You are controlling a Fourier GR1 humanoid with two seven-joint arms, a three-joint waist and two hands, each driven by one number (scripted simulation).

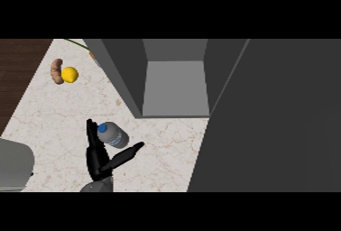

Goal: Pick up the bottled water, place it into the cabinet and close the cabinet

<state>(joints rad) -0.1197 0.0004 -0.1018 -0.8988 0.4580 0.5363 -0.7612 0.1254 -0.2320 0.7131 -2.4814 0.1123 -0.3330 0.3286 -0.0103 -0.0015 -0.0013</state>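
Note:
The bottled water (114, 134), clear with a blue cap, stands upright on the marble counter (60, 113) in front of the cabinet. My left hand (99, 159) is open around it: straight fingers run up along the bottle's left side and the thumb spreads out below its right side. I cannot tell whether the fingers touch it. The grey cabinet (174, 85) stands open just beyond, its inside bare. Its dark door (273, 117) is swung out and fills the right of the view. My right hand does not show.
A yellow lemon (70, 74) and a brown oblong vegetable (57, 71) lie at the counter's far left. A light grey rounded object (13, 164) sits at the lower left edge. Dark wood floor (16, 67) borders the counter on the left.

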